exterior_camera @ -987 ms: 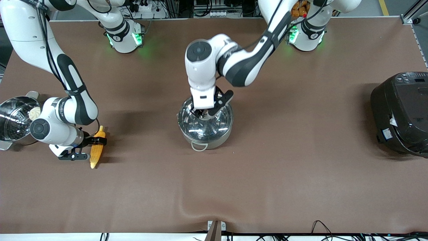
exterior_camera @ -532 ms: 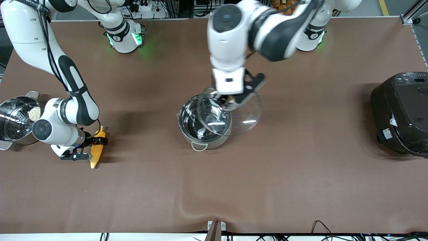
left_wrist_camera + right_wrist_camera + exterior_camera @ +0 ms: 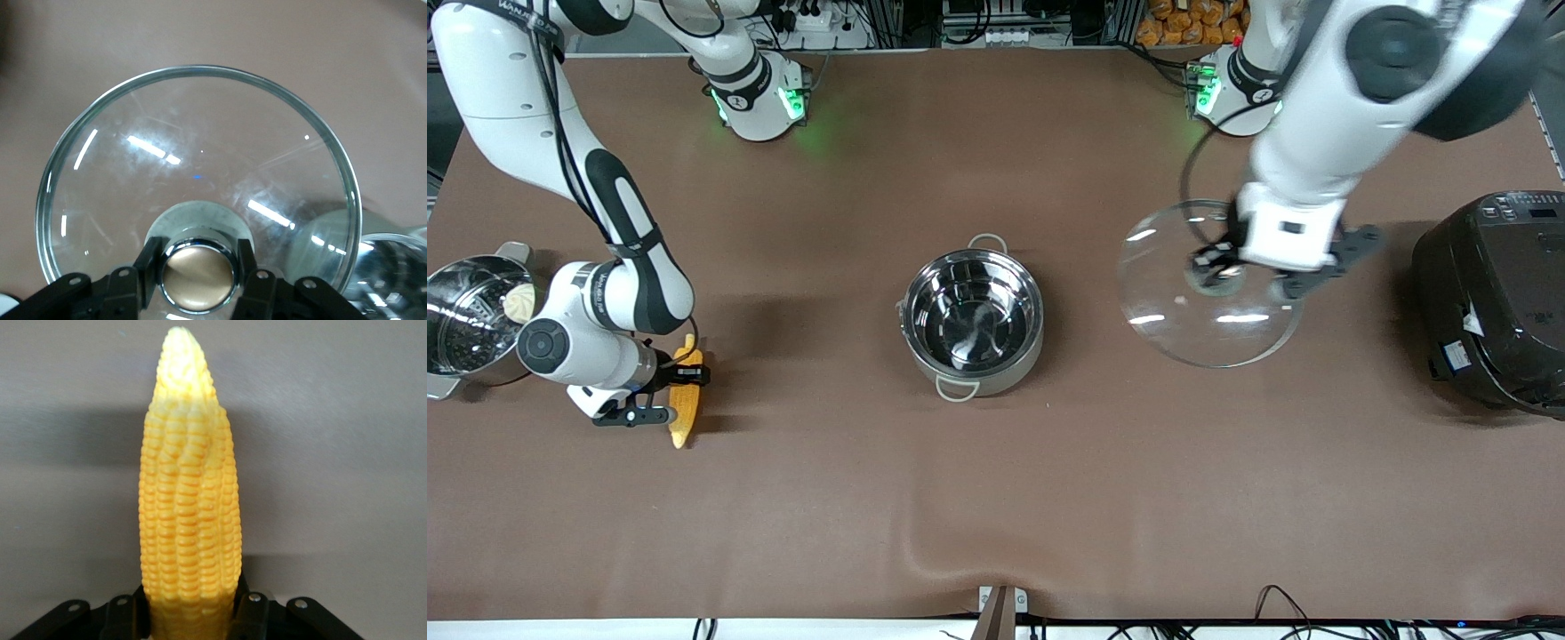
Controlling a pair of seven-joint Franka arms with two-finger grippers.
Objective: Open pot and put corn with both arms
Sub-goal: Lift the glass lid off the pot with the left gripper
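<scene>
At table centre, front view
pot (image 3: pixel 973 321): seen uncovered on the brown table (image 3: pixel 996 498), smooth steel inside exposed, one loop handle turned toward the camera, the other toward the bases.
glass lid (image 3: pixel 1208 293): held up in the air over bare table, between the pot and the black rice cooker (image 3: pixel 1494 298); tilted.
left hand (image 3: pixel 1249 280): clamped on the lid's knob; arm traced back to the base at the left arm's end.
corn (image 3: pixel 683 402): located toward the right arm's end of the table, well apart from the pot, tip pointing toward the camera.
right hand (image 3: pixel 660 393): closed across the corn's thicker part; whether the cob is lifted or resting cannot be told from here.
steamer pot (image 3: pixel 467 313): noted at the table edge beside the right arm, white bun inside.

Left wrist view
knob (image 3: pixel 198 275): brass-coloured, gripped between both fingers (image 3: pixel 148 261) of the left hand (image 3: pixel 198 283).
lid (image 3: pixel 200 167): clear glass, greenish glass rim, table seen through it.

Right wrist view
corn (image 3: pixel 189 513): yellow-orange, tapered end pointing away from the wrist, shadow cast on the table.
right hand (image 3: pixel 190 613): fingers (image 3: pixel 250 607) pressed against both sides of the cob's lower part.
</scene>
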